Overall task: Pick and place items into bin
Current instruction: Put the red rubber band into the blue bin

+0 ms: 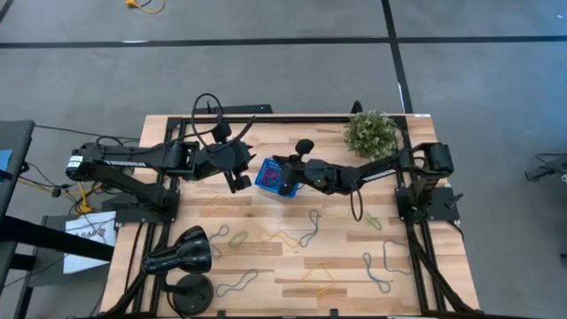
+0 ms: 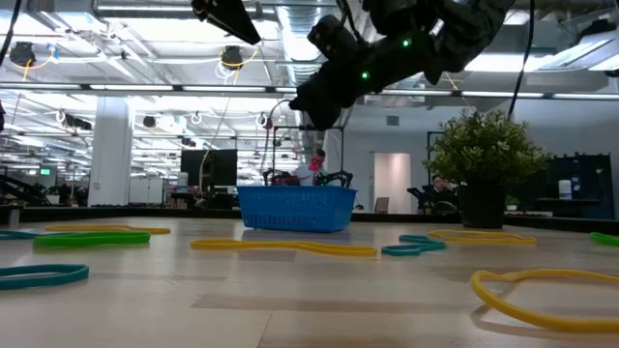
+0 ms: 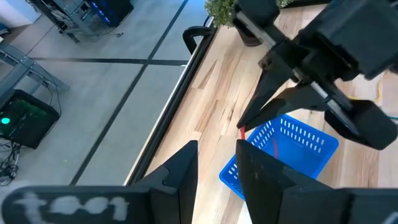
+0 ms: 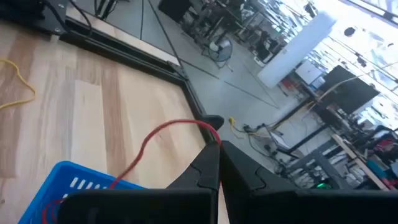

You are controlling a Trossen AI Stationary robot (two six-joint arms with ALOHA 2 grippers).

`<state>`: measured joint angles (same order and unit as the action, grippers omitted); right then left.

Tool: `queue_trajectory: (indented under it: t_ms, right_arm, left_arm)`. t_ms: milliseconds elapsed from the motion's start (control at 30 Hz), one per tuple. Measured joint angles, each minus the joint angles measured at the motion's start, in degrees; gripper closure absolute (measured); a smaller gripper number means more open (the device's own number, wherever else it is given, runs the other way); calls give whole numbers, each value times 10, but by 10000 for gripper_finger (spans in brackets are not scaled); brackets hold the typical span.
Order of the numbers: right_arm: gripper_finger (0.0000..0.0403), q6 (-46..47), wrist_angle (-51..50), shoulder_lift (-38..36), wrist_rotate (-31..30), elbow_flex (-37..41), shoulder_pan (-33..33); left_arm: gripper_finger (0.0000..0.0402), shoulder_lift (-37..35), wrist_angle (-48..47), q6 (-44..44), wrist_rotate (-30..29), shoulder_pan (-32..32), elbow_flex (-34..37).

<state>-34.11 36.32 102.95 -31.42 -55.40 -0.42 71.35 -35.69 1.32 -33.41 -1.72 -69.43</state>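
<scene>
- Red loop [image 4: 163,138] hangs pinched in your right claw [image 4: 214,146], its tail trailing down into the blue bin [image 1: 276,178], so it falls inside once you let go.
- Your right arm reaches from the plant [image 1: 369,133] side, its claw poised above the bin at the tabletop's [image 1: 292,266] rear middle.
- Your left claw [image 1: 239,181] waits just beside the bin, fingers partly apart, holding nothing.
- Other loops [image 1: 308,229] lie scattered nearer the front.

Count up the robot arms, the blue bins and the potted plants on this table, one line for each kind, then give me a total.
Robot arms: 2 (left arm, right arm)
Blue bin: 1
Potted plant: 1
Total: 4
</scene>
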Motion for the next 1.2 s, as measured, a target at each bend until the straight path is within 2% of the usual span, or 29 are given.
queue_trajectory:
  t_ms: [200, 533, 1200]
  right_arm:
    - [403, 26, -15, -5, 4, 0, -7]
    - [403, 132, -50, -5, 117, 0, -42]
    - [402, 147, -89, -5, 121, 0, -39]
  left_arm:
    - [301, 0, 0, 0, 0, 0, 0]
    - [301, 0, 0, -3, 0, 0, 0]
    - [301, 0, 0, -3, 0, 0, 0]
